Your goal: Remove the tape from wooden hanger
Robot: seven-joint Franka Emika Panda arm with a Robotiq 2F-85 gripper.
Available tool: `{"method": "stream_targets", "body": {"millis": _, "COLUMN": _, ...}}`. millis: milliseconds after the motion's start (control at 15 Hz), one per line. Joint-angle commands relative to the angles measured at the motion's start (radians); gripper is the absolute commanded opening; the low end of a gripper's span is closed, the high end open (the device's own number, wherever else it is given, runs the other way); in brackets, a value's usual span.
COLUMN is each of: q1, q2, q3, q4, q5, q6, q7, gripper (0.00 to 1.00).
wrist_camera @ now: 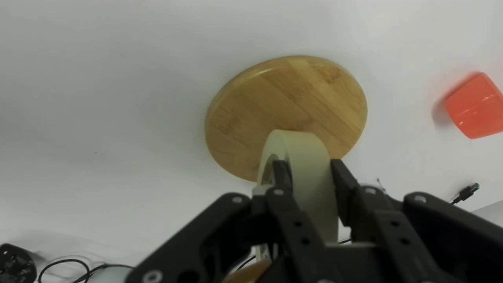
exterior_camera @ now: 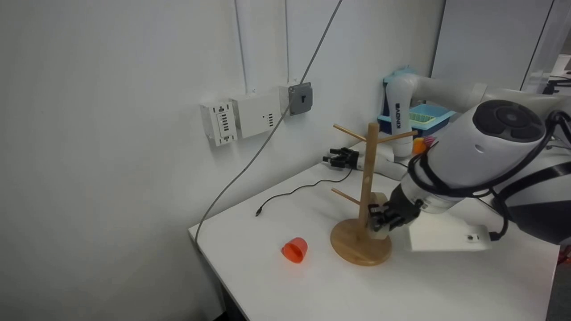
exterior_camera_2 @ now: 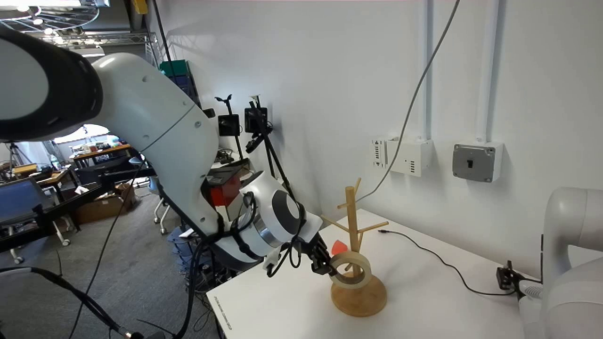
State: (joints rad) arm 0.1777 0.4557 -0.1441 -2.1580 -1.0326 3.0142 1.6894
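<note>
The wooden hanger stands upright on the table, its pole (exterior_camera: 368, 174) and pegs showing in both exterior views. Its round base (wrist_camera: 287, 94) fills the middle of the wrist view. The tape (exterior_camera_2: 365, 269) is a pale ring held on edge beside the lower pole; light wood shows through its centre. The tape also shows in the wrist view (wrist_camera: 308, 157). My gripper (wrist_camera: 308, 169) is shut on the tape, one finger at its open centre's side, the other against its opposite face. Whether a peg still passes through the tape I cannot tell.
An orange cup-like object (exterior_camera: 294, 249) lies on the white table (exterior_camera: 312, 294) near the base. A black cable (exterior_camera: 308, 185) runs along the wall side. Another robot arm with a black gripper (exterior_camera: 341, 158) rests at the far end. A white box (exterior_camera: 446, 236) lies under my arm.
</note>
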Motion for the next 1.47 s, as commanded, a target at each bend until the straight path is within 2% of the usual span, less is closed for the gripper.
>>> {"method": "stream_targets", "body": {"millis": 0, "q1": 0.014, "q2": -0.016, "q3": -0.014, "q4": -0.008, "q5": -0.018, "q6": 0.014, "q7": 0.029, "gripper": 0.08}}
{"method": "stream_targets", "body": {"millis": 800, "q1": 0.026, "q2": -0.180, "q3": -0.056, "q4": -0.138, "q5": -0.122, "q6": 0.051, "q7": 0.098, "gripper": 0.08}}
{"method": "stream_targets", "body": {"millis": 1067, "q1": 0.010, "q2": -0.209, "q3": -0.052, "q4": -0.185, "q5": -0.117, "q6": 0.049, "q7": 0.077, "gripper": 0.08}}
{"method": "stream_targets", "body": {"millis": 1400, "q1": 0.024, "q2": -0.239, "q3": -0.078, "q4": -0.227, "q5": -0.163, "q6": 0.039, "q7": 0.108, "gripper": 0.08}}
